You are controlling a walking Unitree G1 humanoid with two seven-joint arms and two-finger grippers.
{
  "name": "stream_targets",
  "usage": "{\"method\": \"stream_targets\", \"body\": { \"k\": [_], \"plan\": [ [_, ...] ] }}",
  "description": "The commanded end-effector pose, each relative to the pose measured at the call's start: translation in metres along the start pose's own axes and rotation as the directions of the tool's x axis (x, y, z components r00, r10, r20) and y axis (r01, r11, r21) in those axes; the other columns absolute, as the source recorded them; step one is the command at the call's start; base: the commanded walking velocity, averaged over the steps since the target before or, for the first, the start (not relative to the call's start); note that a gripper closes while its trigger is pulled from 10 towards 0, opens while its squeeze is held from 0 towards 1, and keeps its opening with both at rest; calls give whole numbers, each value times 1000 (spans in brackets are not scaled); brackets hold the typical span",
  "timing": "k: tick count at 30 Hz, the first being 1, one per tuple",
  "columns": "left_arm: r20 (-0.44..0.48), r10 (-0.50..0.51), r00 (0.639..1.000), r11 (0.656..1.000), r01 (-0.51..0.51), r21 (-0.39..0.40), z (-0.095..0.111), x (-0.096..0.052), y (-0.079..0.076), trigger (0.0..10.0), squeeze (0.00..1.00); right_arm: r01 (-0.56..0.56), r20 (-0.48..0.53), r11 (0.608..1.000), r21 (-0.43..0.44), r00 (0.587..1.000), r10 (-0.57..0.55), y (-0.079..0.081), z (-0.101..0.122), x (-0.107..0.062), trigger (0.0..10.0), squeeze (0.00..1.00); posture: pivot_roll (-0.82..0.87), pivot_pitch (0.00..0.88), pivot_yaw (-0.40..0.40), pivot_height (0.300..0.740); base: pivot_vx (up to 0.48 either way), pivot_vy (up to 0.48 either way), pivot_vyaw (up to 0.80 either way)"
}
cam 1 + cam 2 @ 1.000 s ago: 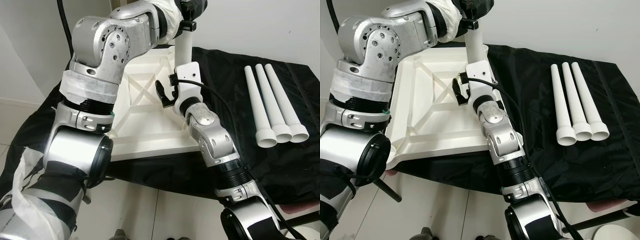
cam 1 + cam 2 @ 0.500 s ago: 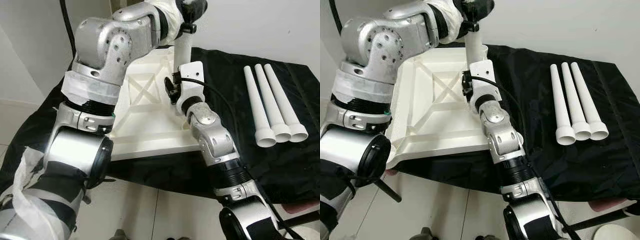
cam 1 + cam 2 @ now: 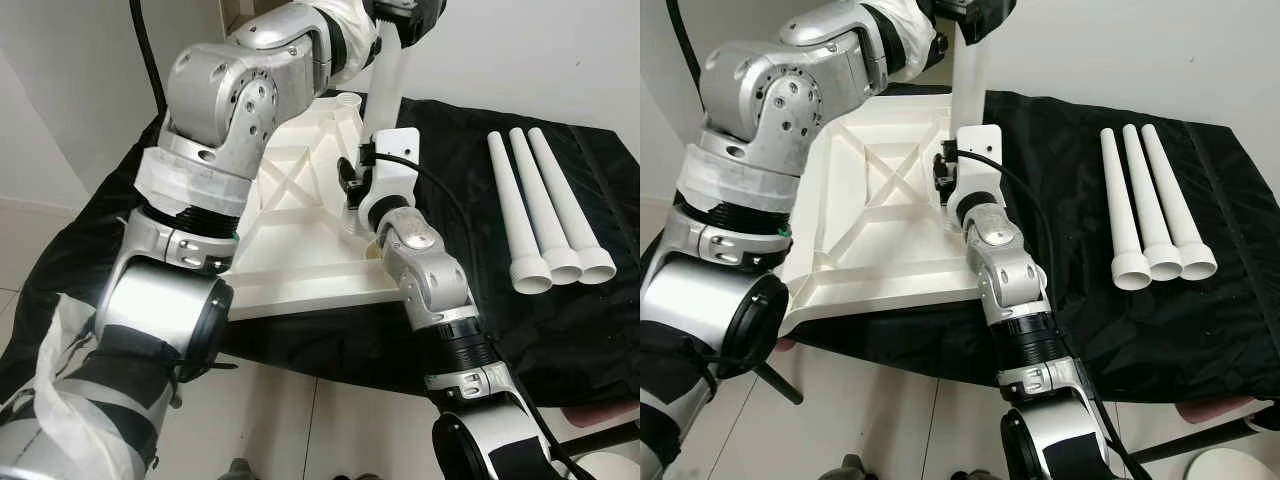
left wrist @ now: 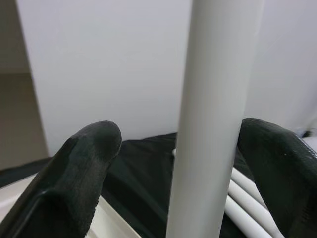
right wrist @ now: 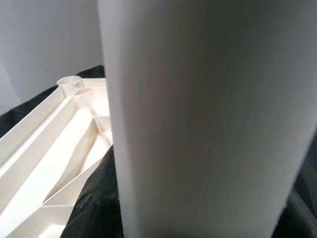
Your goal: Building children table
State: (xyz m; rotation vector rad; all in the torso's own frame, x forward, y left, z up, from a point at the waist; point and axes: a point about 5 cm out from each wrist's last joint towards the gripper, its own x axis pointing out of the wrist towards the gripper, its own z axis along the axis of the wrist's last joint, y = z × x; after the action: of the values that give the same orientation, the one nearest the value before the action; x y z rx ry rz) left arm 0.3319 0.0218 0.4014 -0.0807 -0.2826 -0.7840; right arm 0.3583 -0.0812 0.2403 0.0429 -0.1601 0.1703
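1. Your left tool sits high on the white leg, its black fingers spread to either side. One finger touches the leg and the other stands off it, so this is a loose cradle rather than a firm pinch.

2. Your right tool is low on the same leg, just above the upturned tabletop. The leg blocks its camera, so I cannot tell whether its fingers are pressed together.

3. Change over the last second: the leg has shifted a little to the right, and the right tool has closed in against its lower end from a short way off.

4. My judgement is that the leg is being passed to the right tool above the tabletop.

5. Three more legs lie side by side on the black cloth covering the surface, well apart from both tools and awaiting fitting.
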Motion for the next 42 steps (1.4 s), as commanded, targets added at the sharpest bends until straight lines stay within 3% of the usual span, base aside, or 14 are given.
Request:
{"method": "stream_targets", "body": {
  "k": [1, 4, 8, 14, 17, 19, 25, 28, 29, 42],
  "plan": [
    [7, -71, 997, 997, 71, -12, -1, -4, -2, 10000, 0, 20, 8, 1000, 17, 1000, -20, -5, 2, 0, 10000, 0, 43, 70, -9, 740, 0, 0, 0],
    [-8, -56, 998, 995, 56, -80, -14, -12, 5, 10000, 0, 66, 14, 997, 40, 998, -67, -20, 1, -3, 10000, 0, 45, 71, -10, 740, 0, 0, 0],
    [-44, -11, 999, 994, 6, -106, -30, -21, 16, 10000, 0, 106, 36, 994, 28, 994, -107, -36, -1, -9, 10000, 0, 38, 78, -9, 740, 0, 0, 0],
    [-61, 34, 998, 995, -40, -91, -45, -29, 24, 10000, 0, 128, 66, 992, 15, 989, -129, -48, -2, -16, 10000, 0, 33, 82, -8, 740, 0, 0, 0],
    [-95, 58, 994, 996, -64, -58, -78, -48, 29, 10000, 0, 149, 66, 989, -15, 987, -148, -66, -15, -34, 10000, 0, 26, 87, -4, 740, 0, 0, 0],
    [-111, 53, 992, 996, -60, -61, -93, -58, 26, 10000, 0, 137, 61, 990, -36, 989, -134, -70, -21, -43, 10000, 0, 22, 89, -2, 740, 0, 0, 0],
    [-115, 20, 993, 998, -27, -63, -105, -68, 20, 10000, 0, 127, 62, 991, -42, 990, -124, -73, -25, -50, 10000, 0, 15, 85, 3, 740, 0, 0, 0],
    [-139, -36, 990, 999, 31, -39, -120, -80, 9, 10000, 0, 98, 69, 994, -51, 993, -95, -77, -31, -59, 10000, 0, 12, 83, 4, 740, 0, 0, 0],
    [-171, -92, 981, 996, 92, -11, -131, -88, 0, 10000, 0, 64, 79, 996, -62, 995, -59, -78, -35, -67, 10000, 0, 11, 83, 5, 740, 0, 0, 0],
    [-284, -211, 935, 974, 226, 19, -165, -109, -21, 10000, 0, -45, 23, 991, -123, 999, 48, -79, -62, -85, 10000, 0, 13, 88, 14, 740, 0, 0, 0]
  ]
}}
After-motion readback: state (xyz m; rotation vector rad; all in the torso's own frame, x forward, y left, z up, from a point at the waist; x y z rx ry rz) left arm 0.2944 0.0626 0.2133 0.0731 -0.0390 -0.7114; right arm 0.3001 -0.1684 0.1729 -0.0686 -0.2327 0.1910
